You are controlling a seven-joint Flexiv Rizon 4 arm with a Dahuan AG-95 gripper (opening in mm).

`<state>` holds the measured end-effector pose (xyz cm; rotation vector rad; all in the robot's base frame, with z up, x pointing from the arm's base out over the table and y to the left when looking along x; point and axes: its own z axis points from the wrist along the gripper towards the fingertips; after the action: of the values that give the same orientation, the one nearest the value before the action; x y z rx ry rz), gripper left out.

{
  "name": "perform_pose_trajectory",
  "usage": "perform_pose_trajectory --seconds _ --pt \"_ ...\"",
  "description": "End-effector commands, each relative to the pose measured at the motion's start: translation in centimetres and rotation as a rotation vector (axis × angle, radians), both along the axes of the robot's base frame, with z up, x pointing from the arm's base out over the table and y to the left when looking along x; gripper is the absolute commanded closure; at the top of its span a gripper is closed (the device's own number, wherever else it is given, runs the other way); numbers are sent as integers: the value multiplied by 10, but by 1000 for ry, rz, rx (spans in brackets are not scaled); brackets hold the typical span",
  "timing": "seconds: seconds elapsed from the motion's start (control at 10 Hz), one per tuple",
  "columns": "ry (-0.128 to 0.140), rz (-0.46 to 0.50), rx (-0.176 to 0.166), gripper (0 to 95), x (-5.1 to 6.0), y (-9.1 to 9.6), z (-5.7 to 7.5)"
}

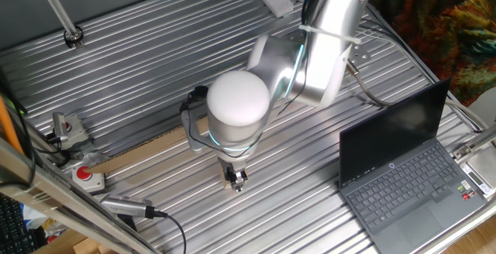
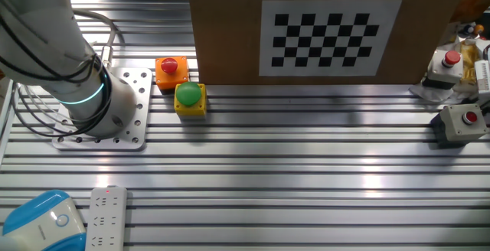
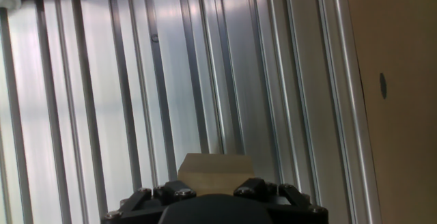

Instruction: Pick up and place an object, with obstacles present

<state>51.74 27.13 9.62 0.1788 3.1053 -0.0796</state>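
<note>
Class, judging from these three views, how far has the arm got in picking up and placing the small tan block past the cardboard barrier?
Done: the small tan-brown block appears picked up, sitting between the two-finger gripper fingers in the hand view. In hand: the gripper hangs low over the ribbed metal table, beside the upright cardboard barrier. Left: setting the block down and letting go; no placing spot is identifiable.

Ribbed metal table (image 1: 155,68) carries laptop (image 1: 403,184), cardboard strip (image 1: 143,155) (lying flat)

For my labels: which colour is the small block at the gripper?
The block is plain tan-brown, seen best in the hand view.
</note>
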Motion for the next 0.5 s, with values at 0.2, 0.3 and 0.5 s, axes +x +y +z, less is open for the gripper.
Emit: perform_pose_trajectory --seconds 0.2,0.3,0.5 --pt "-4 -3 -9 950 0 1 0" --pt "-2 -8 -10 950 0 1 0" --pt "2 -14 -16 950 0 1 0"
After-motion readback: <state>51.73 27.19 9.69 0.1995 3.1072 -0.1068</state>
